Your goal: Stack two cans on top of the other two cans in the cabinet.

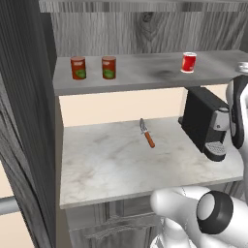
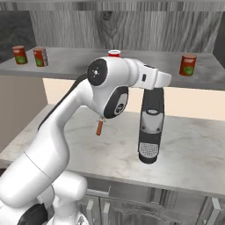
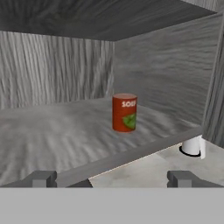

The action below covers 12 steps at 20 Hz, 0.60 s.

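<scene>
The soup can [image 3: 124, 112] with the green label patch is standing upright on the cabinet shelf [image 3: 52, 135], straight ahead of the pincer [image 3: 111, 178] and a little beyond the shelf's front lip. It is sitting alone near the cabinet's side wall, with bare board all around it. The pincer's two dark tips are spread wide apart, open and holding nothing, and the can is lining up between them but well apart from both.

Farther out along the shelf, away from the pincer, a can with a white lower band [image 1: 189, 62] is standing mid-board, and two more red cans [image 1: 78, 68] [image 1: 109, 67] are sitting side by side at the far end. Below, a knife [image 1: 147, 133] and a coffee machine [image 1: 206, 123] are resting on the marble counter [image 1: 121, 164].

From where I'm standing, the risk is the shelf edge: the tips are riding about level with the lip, so a straight push forward could be catching it. A high or off-centre approach could also be tipping the light can over or nudging it toward the side wall.
</scene>
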### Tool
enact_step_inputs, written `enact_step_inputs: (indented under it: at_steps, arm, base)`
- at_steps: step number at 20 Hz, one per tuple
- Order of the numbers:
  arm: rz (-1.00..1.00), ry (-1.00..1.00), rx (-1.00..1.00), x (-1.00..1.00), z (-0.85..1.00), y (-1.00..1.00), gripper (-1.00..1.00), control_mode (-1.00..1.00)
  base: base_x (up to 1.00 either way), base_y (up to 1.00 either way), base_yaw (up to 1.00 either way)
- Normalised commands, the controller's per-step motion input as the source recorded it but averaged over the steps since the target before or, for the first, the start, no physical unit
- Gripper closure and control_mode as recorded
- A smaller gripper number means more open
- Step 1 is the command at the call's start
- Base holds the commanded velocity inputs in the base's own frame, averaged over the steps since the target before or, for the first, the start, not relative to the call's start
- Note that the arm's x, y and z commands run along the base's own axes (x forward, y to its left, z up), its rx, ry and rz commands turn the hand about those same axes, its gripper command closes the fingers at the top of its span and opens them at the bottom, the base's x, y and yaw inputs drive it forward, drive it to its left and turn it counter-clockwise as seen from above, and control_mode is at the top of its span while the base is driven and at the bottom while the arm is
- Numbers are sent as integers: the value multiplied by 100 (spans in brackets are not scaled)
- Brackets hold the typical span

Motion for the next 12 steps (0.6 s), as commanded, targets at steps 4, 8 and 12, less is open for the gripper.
enact_step_inputs:
  at_steps: [4,8,12]
  arm:
    - [0,0,0,0,0,0,-100,-100]
    - [0,0,0,2,0,0,-100,-100]
    - [0,0,0,9,0,0,-100,-100]
  base:
    - [0,0,0]
    - [0,0,0]
    - [0,0,0]
